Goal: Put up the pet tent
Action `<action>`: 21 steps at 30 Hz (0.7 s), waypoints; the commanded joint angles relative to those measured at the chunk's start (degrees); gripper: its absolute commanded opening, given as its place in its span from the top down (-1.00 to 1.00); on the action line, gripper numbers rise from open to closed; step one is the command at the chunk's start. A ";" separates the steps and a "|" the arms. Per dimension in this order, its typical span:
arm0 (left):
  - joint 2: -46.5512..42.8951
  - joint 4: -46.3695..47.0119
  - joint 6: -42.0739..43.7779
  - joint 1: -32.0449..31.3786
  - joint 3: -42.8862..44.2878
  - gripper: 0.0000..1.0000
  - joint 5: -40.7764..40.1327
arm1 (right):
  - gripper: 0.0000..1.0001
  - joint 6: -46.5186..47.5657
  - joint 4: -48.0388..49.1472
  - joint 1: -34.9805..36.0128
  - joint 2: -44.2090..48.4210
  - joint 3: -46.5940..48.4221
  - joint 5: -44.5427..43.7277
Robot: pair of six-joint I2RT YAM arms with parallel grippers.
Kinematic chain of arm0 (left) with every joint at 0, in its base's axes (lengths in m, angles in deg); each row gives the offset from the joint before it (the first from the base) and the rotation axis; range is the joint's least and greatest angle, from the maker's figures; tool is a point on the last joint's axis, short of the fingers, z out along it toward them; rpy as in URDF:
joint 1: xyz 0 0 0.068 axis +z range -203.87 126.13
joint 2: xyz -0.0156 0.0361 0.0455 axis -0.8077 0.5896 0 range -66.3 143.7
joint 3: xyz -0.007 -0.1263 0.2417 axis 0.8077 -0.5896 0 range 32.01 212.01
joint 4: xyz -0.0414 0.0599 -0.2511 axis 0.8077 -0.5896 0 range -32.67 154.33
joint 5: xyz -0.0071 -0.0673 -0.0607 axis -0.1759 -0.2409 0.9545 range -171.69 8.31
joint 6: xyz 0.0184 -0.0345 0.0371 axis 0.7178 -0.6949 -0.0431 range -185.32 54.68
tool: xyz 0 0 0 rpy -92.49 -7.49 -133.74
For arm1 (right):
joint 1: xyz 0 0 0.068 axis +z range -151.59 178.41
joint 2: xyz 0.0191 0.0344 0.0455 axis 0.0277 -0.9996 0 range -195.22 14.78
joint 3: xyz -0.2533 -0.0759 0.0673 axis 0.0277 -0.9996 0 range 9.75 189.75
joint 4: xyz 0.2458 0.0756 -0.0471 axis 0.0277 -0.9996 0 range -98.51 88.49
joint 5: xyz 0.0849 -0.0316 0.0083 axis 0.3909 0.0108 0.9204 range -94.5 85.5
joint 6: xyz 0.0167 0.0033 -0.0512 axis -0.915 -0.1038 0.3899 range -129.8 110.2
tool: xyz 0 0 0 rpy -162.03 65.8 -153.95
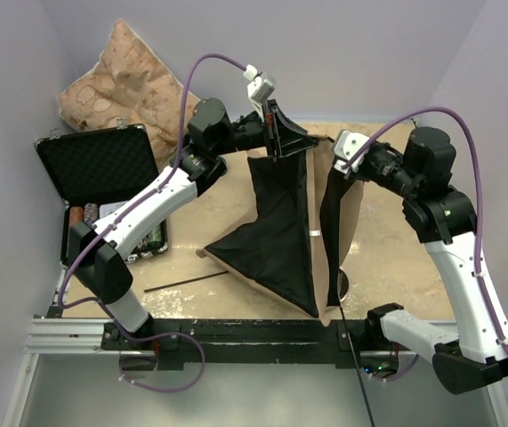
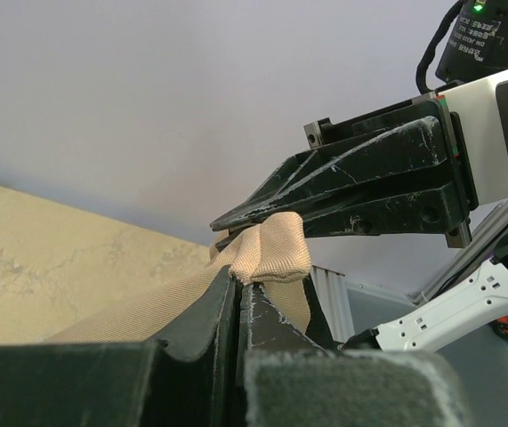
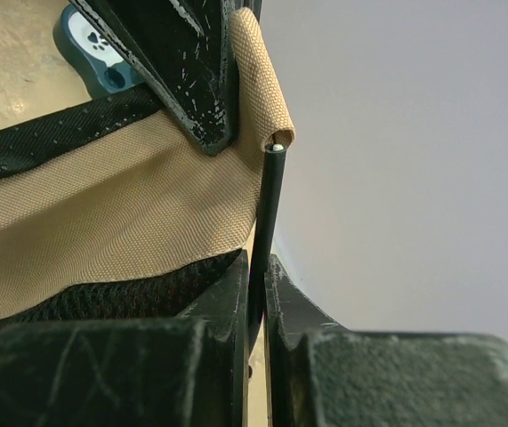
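Note:
The pet tent [image 1: 276, 231] lies part-raised in the table's middle, black lining facing up, tan fabric at its edges. My left gripper [image 1: 282, 142] is at the tent's far top corner. In the left wrist view this gripper [image 2: 240, 277] is shut on a folded tan fabric edge [image 2: 276, 245]. My right gripper [image 1: 336, 169] is just right of it, and in the right wrist view it [image 3: 258, 267] is shut on a thin dark pole [image 3: 270, 196]. The pole's tip [image 3: 277, 147] sits at the mouth of the tan fabric sleeve [image 3: 258, 71].
A tan star-patterned pillow [image 1: 124, 84] lies at the back left. An open black case [image 1: 93, 165] stands at the left, with small items [image 1: 84, 215] in it. A loose dark pole [image 1: 187, 282] lies near the front edge. A round dark object [image 1: 343, 285] sits front right.

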 commanded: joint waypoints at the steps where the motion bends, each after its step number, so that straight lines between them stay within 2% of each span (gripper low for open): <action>1: -0.30 3.65 -1.11 0.45 0.93 1.00 -0.31 | 1.00 1.90 -2.76 0.54 0.33 0.71 0.03; 15: 0.67 -4.52 5.13 -1.13 4.45 1.00 -0.75 | 1.00 3.49 -4.60 1.59 -1.08 0.80 -1.46; 18: 0.58 -4.88 5.49 -1.40 4.54 1.00 -0.66 | 1.00 3.58 -5.04 2.03 -1.16 0.27 -2.69; 21: -0.30 -1.38 3.56 -1.31 2.61 1.00 0.30 | 1.00 4.10 -5.31 2.12 -0.90 -0.61 -3.05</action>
